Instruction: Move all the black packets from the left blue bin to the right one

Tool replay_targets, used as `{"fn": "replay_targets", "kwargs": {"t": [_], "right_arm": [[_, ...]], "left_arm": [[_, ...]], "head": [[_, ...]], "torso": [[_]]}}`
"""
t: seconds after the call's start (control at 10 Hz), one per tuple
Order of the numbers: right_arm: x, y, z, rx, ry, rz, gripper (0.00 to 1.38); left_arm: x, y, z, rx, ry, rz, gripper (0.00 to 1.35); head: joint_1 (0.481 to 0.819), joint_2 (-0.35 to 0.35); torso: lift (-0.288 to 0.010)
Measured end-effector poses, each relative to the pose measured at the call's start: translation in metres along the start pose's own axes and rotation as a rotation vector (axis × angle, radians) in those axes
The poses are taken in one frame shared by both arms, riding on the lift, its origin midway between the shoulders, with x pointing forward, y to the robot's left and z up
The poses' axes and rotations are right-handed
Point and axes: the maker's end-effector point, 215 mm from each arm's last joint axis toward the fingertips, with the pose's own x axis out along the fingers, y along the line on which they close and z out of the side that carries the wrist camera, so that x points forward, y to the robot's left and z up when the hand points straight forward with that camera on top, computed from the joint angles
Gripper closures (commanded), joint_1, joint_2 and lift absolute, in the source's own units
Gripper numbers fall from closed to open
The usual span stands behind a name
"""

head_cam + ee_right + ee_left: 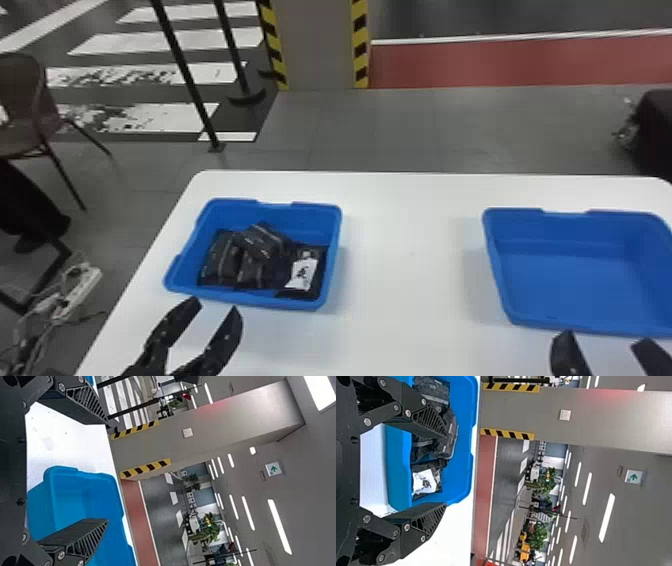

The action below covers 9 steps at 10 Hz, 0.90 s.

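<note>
Spread jaws on left gripper [215,305] and right gripper [604,338]. Past left jaws, black packets [260,245] heaped in left blue bin [312,219]; past right jaws, right blue bin [570,280]. In head view, left of left jaws, power strip [85,290].

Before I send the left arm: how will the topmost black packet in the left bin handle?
Its plump, uneven outline suggests the topmost packet may give when pinched. Tilted across other packets, it could slide or shift them.

A large indoor hall, laid out like a street: zebra-crossing stripes [175,41], hazard-taped pillar [320,45], ceiling strip lights [607,517]
</note>
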Motion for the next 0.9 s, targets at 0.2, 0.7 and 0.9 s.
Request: {"fn": "replay_targets", "kwargs": {"t": [0.2, 0.7, 0.9], "right_arm": [[0.0, 0.0, -0.001, 0.004, 0.002, 0.0, 0.15], [-0.002, 0.0, -0.003, 0.008, 0.007, 0.002, 0.15], [-0.001, 0.003, -0.004, 0.021, 0.008, 0.01, 0.15]], "left_arm": [[-0.001, 0.0, -0.003, -0.004, 0.006, 0.001, 0.46], [0.006, 0.004, -0.008, -0.006, 0.011, 0.004, 0.46], [0.015, 0.012, -0.017, -0.007, 0.035, 0.014, 0.46]], "head": [[0.695, 0.159], [0.695, 0.159], [0.695, 0.17]], "torso": [[-0.11], [-0.11], [-0.11]]}}
